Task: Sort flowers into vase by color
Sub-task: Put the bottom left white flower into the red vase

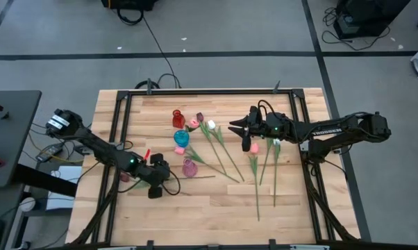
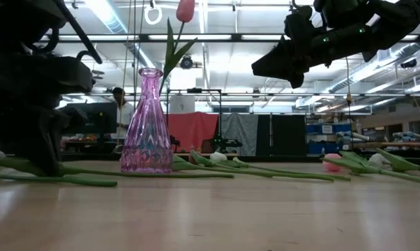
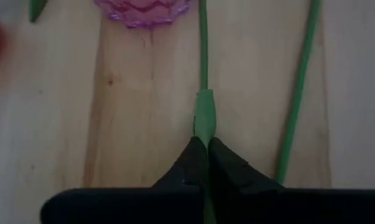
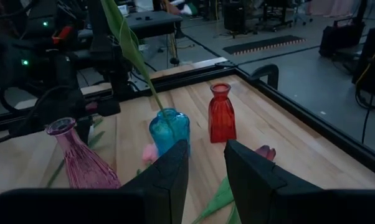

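Three vases stand mid-table: red (image 1: 178, 118), blue (image 1: 181, 139) and pink (image 1: 189, 167). A tulip stem with a leaf (image 4: 128, 43) stands in the blue vase (image 4: 169, 130). Several tulips (image 1: 254, 156) lie flat on the wood right of the vases. My left gripper (image 1: 166, 178) is low, just left of the pink vase (image 3: 144, 9), shut on a green stem. My right gripper (image 1: 234, 127) hangs open and empty above the lying tulips, raised well off the table (image 2: 262, 68). Its fingers (image 4: 169, 174) point toward the vases. A pink bud (image 4: 150, 152) and a maroon bud (image 4: 265, 152) lie near the blue vase. My left gripper pinches a tulip's green stem (image 3: 204, 127) between its two fingertips. The stem runs straight out ahead of the fingers, past the pink vase's base, so the fingers lie along it. It rests flat on the table (image 2: 91, 171). Its flower head is outside the wrist view.
A second stem (image 3: 299, 93) lies on the wood beside the held one. A black frame (image 1: 195, 92) rims the table. Bare wood spreads along the near edge (image 1: 209, 222). A person (image 2: 119, 104) stands in the room far behind the table.
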